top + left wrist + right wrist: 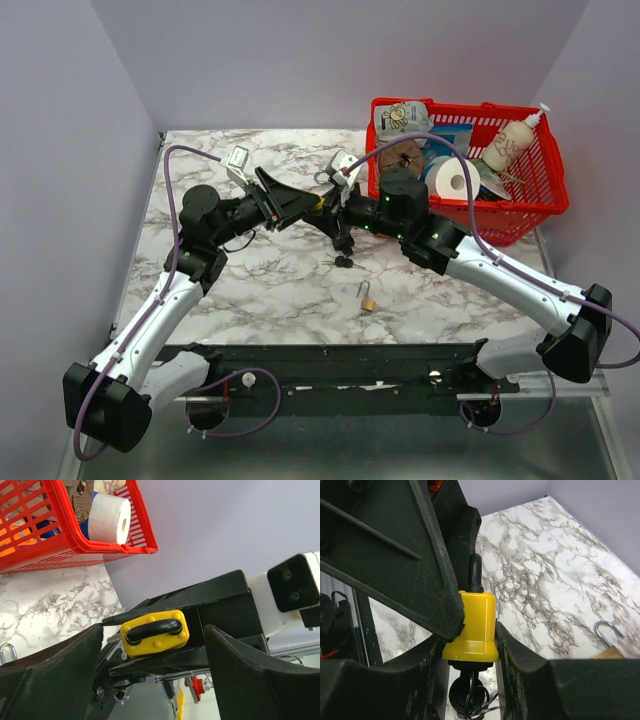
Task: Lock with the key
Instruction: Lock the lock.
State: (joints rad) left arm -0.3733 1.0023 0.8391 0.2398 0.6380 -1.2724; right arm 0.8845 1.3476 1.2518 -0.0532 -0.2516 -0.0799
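- Marble tabletop (280, 290) under plain grey walls, with a red basket (520, 215) of odds and ends at the far right; I'll place everything off that basket.
- Just left of the basket's near-left corner the two claws meet above the marble. The right gripper (470, 650) pinches a yellow padlock (472, 625) by its flat sides.
- The left gripper (155, 665) stands spread, one finger on either side of the padlock, touching neither as far as I can see.
- The padlock's long axis runs along the line between the claws: the black shackle (154, 630) end faces the left arm, the keyhole end faces the right wrist. The left arm is the free one, but I'd say it fronts the wrong end for a key.
- A dark-headed key bunch (343, 262) shows left of the basket and nearer the robot, below the padlock. From the right wrist view I can't tell whether it sits in the keyhole or lies on the marble.
- A small brass padlock (367, 300), shackle open, lies nearer the robot again.
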